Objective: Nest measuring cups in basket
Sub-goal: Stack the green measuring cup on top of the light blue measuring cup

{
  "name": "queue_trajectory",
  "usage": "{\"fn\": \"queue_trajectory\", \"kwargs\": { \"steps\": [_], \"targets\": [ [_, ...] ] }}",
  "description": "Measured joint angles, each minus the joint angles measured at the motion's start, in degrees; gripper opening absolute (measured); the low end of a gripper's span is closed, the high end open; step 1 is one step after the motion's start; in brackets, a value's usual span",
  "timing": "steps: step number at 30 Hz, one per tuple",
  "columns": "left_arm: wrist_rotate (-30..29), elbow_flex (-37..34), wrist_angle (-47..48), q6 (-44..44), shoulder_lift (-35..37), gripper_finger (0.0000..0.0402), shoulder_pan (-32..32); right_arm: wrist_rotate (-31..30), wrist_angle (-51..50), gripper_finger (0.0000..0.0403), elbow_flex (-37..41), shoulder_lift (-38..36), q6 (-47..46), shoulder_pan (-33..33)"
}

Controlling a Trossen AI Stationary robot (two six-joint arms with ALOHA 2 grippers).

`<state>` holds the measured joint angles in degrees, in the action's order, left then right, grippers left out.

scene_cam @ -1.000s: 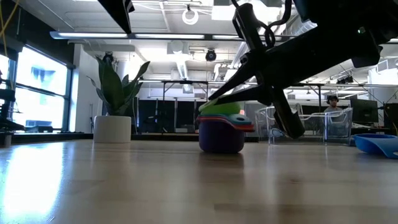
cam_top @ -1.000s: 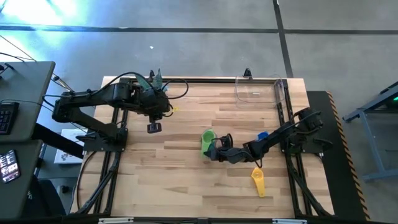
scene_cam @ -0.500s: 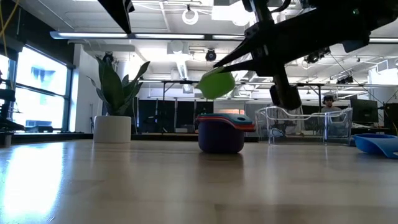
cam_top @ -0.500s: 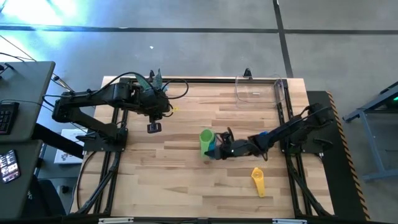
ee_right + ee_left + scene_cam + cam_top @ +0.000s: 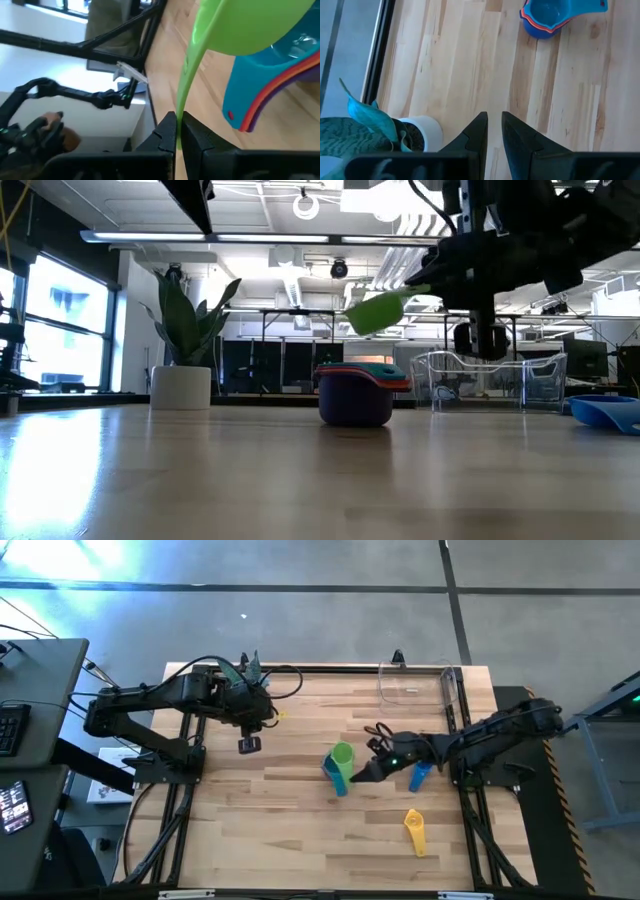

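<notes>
We see the green cup (image 5: 343, 756) lifted clear of the table — held by its flat handle, bowl tilted, hanging just above the nested stack (image 5: 357, 393). That stack sits upright mid-table: purple at the bottom, red and orange rims showing, teal innermost. A blue cup (image 5: 419, 776) lies alone to the stack's right, and the yellow cup (image 5: 414, 829) lies nearer the front edge. The clear basket (image 5: 419, 686) stands at the far right corner — well apart from the cups.

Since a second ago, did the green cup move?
Yes. The green cup, pinched by the right gripper, rose off the stack and now hangs above it, shifted toward the basket.
</notes>
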<state>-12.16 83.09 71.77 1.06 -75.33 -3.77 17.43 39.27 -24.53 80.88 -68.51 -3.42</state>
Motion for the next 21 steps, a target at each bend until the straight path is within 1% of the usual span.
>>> {"fn": "queue_trajectory", "kwargs": {
  "steps": [5,8,13,21],
  "targets": [
    [0.0,0.0,-0.8,3.9,0.0,0.0046,-0.6,3.5,2.5,0.0002,1.3,0.0,1.5,2.4],
    [0.0,0.0,-2.1,6.6,0.0,0.0046,-1.6,3.9,2.5,0.0002,1.3,0.0,1.9,2.8],
    [0.0,0.0,-3.7,9.6,0.0,0.0046,-3.7,2.2,2.5,0.0002,1.3,0.1,2.0,2.8],
    [0.0,0.0,-5.5,9.7,0.0,0.0046,-6.1,-1.4,2.4,0.0002,1.3,0.5,1.9,2.4]
  ]
}}
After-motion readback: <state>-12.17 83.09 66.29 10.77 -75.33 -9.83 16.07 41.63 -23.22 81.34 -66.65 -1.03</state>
